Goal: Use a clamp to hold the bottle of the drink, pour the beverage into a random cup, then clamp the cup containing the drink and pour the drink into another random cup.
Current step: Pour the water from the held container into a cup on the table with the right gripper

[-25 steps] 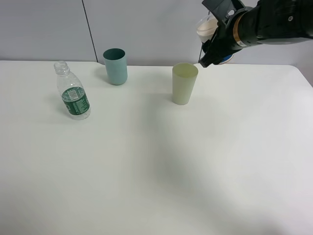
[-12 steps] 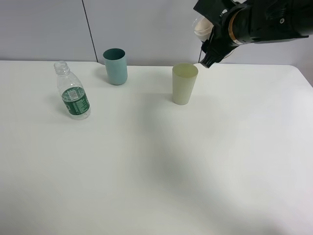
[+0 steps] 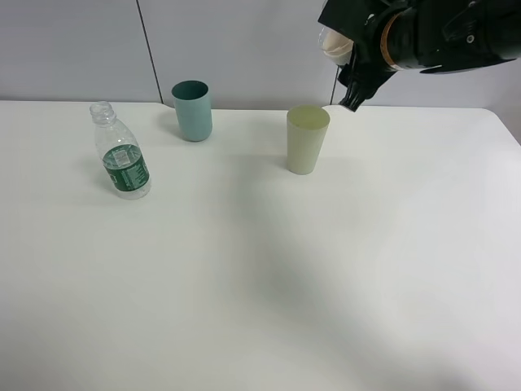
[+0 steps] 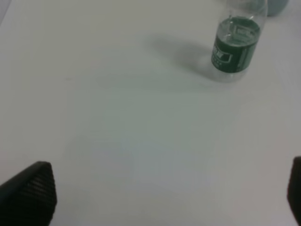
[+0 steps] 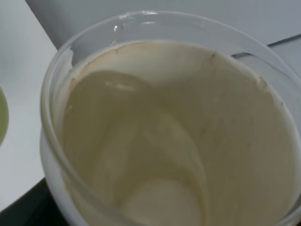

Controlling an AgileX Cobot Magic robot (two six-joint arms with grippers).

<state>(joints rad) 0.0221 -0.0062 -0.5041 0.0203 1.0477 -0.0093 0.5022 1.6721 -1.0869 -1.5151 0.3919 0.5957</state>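
cup [image 3: 330,44] in right tool [image 3: 350,59] higher than before, near green tumbler [image 3: 308,142]

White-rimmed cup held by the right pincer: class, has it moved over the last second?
Yes: the white-rimmed cup has risen slightly, away from the pale green tumbler.

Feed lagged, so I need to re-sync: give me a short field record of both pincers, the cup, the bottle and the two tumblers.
right pincer: shut on cup, high over the table, right of centre
cup: in the air, tilted, up and right of green tumbler, apart from it
green tumbler: upright, centre back
teal tumbler: upright, further left, near back edge
bottle: upright, uncapped, far left
left pincer: open, holding nothing, short of bottle
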